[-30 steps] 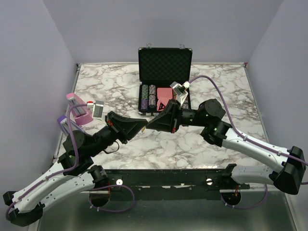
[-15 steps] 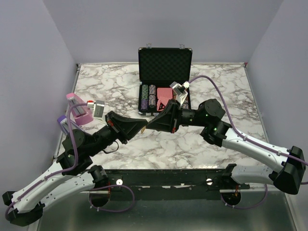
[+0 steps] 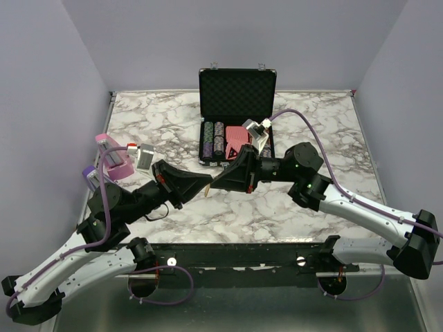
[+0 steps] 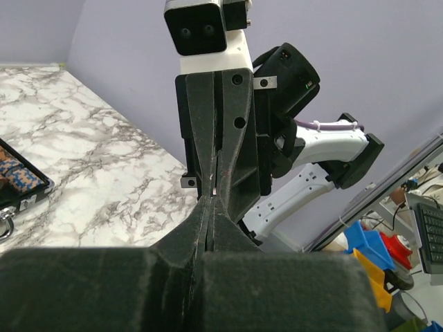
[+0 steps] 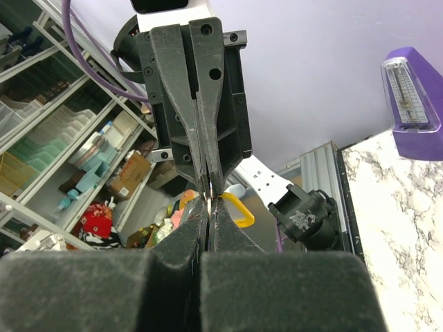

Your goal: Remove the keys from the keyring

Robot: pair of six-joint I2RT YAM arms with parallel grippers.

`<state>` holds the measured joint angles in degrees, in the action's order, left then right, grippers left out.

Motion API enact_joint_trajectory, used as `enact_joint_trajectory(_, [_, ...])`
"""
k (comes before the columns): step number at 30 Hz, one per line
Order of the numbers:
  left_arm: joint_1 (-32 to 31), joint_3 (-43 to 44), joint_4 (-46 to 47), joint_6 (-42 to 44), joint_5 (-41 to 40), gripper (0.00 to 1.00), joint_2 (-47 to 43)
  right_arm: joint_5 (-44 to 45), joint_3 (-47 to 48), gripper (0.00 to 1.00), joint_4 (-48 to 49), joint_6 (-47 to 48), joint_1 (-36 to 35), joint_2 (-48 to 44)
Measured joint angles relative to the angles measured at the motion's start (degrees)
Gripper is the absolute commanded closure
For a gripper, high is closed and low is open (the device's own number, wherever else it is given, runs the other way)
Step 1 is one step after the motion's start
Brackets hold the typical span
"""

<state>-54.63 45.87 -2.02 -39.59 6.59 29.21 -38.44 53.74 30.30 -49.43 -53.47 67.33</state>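
Fingers both pinched shut: top view has my left fingers (image 3: 199,184) and right fingers (image 3: 224,179) tip to tip above the near-middle of the table (image 3: 297,207), with the keyring (image 3: 208,189) a yellowish bit hanging just under the tips. Left wrist: both pairs closed, tips meeting, keyring hidden. Right wrist: yellow keyring (image 5: 235,208) loop sticks out just beside the meeting tips; can't tell which pair holds it, and the keys are too small to make out.

The open case (image 3: 237,93) sits at the back of the table (image 3: 318,124). In front of it, the left claw (image 3: 206,184) and the right claw (image 3: 216,181) meet tip to tip above the table's middle.
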Motion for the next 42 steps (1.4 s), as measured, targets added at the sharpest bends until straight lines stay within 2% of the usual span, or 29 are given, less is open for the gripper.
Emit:
enact_joint_trajectory(24, [0.3, 6.3, -9.1, 6.0, 4.2, 1.00, 2.2, -2.9, 0.8, 0.99, 0.5, 1.0, -1.0, 1.4])
enact_joint_trajectory(42, [0.3, 12.4, -18.1, 11.1, 10.0, 0.98, 4.3, -7.0, 3.1, 0.99, -4.1, 4.5, -2.7, 2.1])
